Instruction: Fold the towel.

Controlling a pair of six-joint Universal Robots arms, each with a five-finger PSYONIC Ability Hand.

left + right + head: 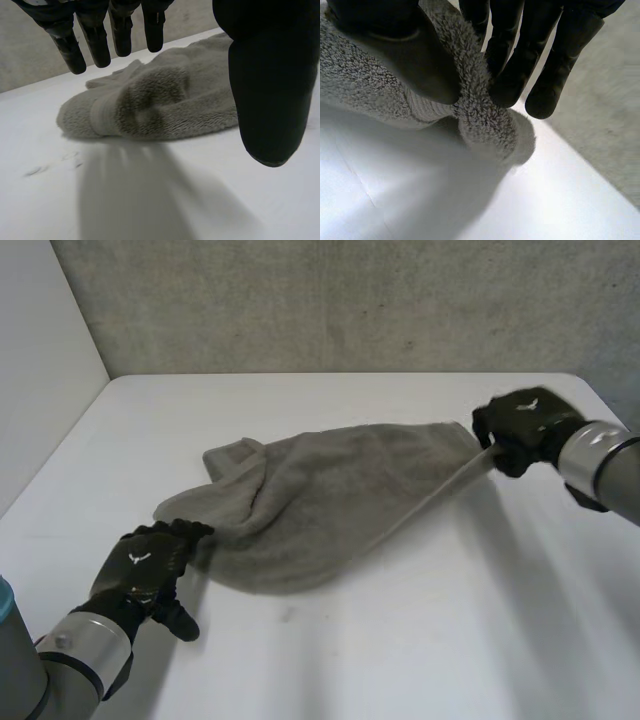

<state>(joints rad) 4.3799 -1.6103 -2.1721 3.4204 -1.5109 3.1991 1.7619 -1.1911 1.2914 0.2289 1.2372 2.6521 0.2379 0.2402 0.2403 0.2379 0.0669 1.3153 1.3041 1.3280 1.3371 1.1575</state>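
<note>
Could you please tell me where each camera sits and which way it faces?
Head: between and behind the arms, looking down at the table; both arms show, with the left hand and right hand at opposite ends of the towel.
Left wrist: on the left wrist, looking along the palm at a towel corner; straight fingers and thumb show.
Right wrist: on the right wrist; fingers and thumb pinch a towel edge.
All three share the towel.

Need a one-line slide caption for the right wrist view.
Right robot hand pinches an end of the grey towel between thumb and fingers, over the white table.
</note>
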